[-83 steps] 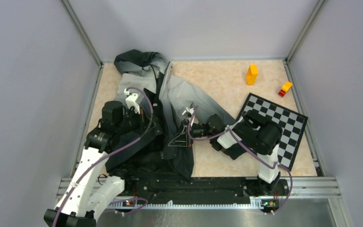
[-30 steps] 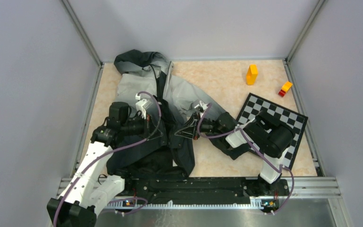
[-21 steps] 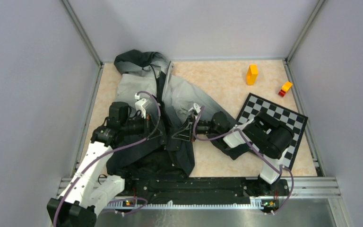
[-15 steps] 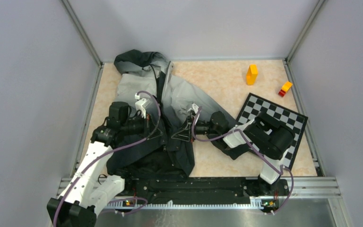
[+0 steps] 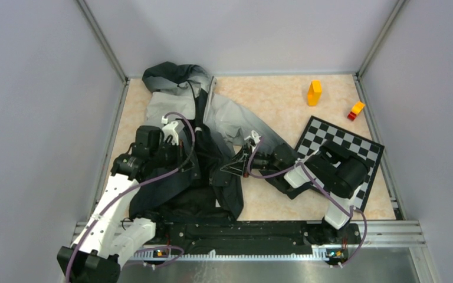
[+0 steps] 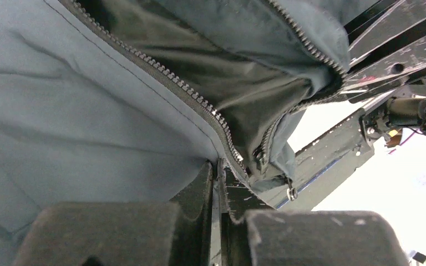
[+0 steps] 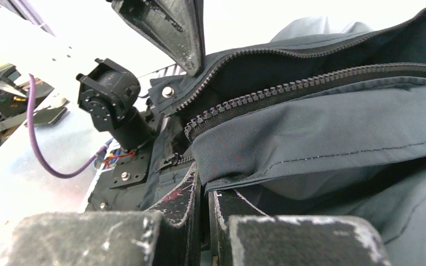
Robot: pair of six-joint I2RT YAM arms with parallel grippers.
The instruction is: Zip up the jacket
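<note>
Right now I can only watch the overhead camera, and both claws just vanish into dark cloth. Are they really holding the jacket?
Observer: Yes for the left one. Its wrist camera shows the left gripper shut on the jacket, pinching the edge right beside a row of zipper teeth.
Operator: And the other claw?
Observer: The right gripper is shut too, on a fold of grey cloth just below the teeth on its side.
Operator: So is it zipped at all?
Observer: Not where the wrist cameras look. In both views the two rows of teeth lie apart, with a dark gap between them.
</note>
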